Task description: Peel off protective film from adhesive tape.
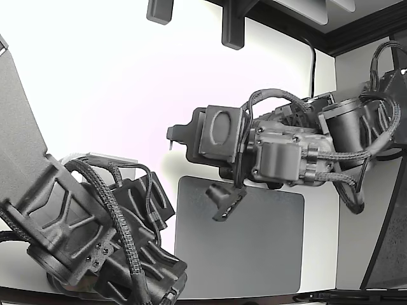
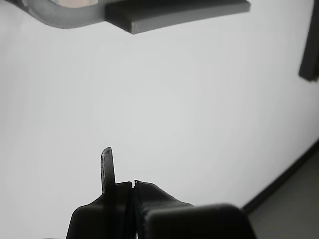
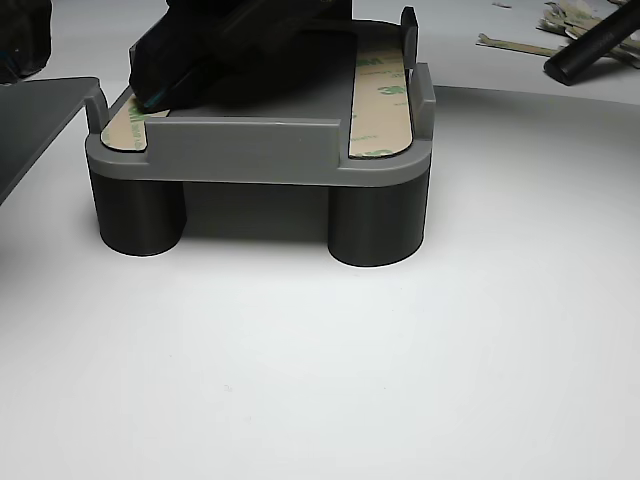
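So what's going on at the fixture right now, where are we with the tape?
In the other view, a grey fixture on the white table carries two tape strips. The strip on that view's right lies flat, its printed liner still on. A dark tool or gripper part covers most of the other strip. The wrist view shows the gripper over bare table, jaws apparently closed, holding nothing visible. Peeled scraps lie behind.

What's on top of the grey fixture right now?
On the grey fixture: a 3M-printed tape strip along one side, another strip opposite, mostly covered by a dark arm part.
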Action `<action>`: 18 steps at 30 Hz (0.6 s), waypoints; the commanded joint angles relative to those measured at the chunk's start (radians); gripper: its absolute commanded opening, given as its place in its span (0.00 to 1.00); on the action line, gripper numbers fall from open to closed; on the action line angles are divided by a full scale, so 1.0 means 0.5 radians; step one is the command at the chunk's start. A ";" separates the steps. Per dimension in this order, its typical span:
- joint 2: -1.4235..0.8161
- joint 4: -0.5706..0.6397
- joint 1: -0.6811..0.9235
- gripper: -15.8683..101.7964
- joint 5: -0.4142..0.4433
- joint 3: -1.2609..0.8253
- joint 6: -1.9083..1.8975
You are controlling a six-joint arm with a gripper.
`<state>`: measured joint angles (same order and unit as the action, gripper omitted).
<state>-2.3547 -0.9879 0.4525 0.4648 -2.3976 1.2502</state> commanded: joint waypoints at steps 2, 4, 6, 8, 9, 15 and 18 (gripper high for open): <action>0.153 0.052 0.080 0.04 0.080 0.101 -0.101; 0.202 0.067 0.126 0.04 0.114 0.104 -0.169; 0.233 0.067 0.163 0.04 0.138 0.098 -0.224; 0.245 0.086 0.178 0.04 0.150 0.074 -0.258; 0.242 0.104 0.181 0.04 0.153 0.052 -0.264; 0.239 0.341 0.184 0.04 0.209 -0.080 -0.337; 0.279 0.362 0.190 0.04 0.233 -0.080 -0.408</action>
<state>-2.2013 -0.8161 0.5522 0.5768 -2.4574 1.0569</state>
